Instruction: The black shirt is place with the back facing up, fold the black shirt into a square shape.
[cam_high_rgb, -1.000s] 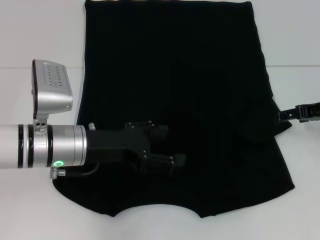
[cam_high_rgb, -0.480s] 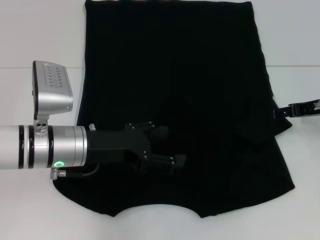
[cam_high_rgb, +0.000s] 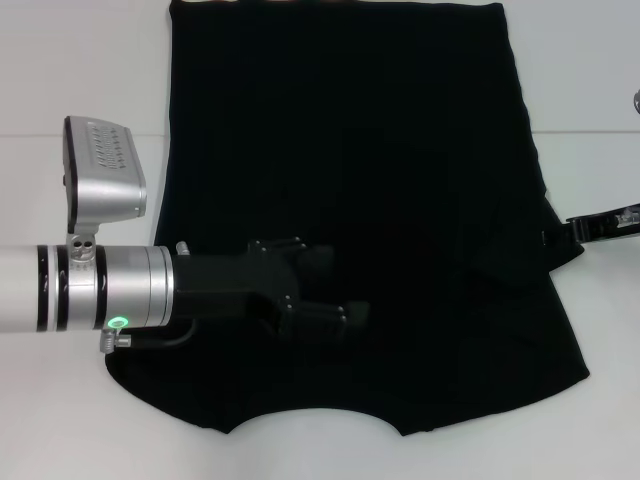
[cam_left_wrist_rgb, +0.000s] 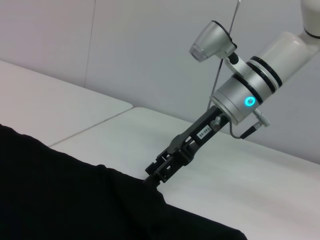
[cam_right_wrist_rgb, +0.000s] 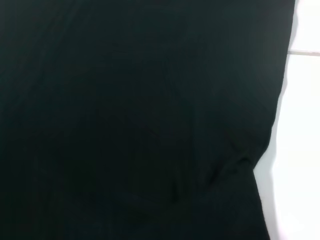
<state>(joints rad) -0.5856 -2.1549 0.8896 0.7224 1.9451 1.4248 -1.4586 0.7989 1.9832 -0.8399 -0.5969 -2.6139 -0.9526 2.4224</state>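
Note:
The black shirt (cam_high_rgb: 350, 150) lies flat on the white table (cam_high_rgb: 70, 70), neckline toward me. My left gripper (cam_high_rgb: 340, 288) hovers over the shirt's lower middle, fingers apart and empty. My right gripper (cam_high_rgb: 552, 236) is at the shirt's right side, at the sleeve edge. The left wrist view shows the right gripper (cam_left_wrist_rgb: 151, 180) with its fingertips open at the shirt's (cam_left_wrist_rgb: 60, 200) edge, which rises slightly to meet them. The right wrist view shows only the shirt (cam_right_wrist_rgb: 125, 125) and a strip of table.
A table seam (cam_high_rgb: 60, 134) runs across in the upper third of the head view. Bare white table lies left and right of the shirt. The shirt's far hem reaches the top of the head view.
The right gripper has shifted slightly at the shirt's right sleeve edge. The left gripper has edged a little away from me over the shirt, still open.

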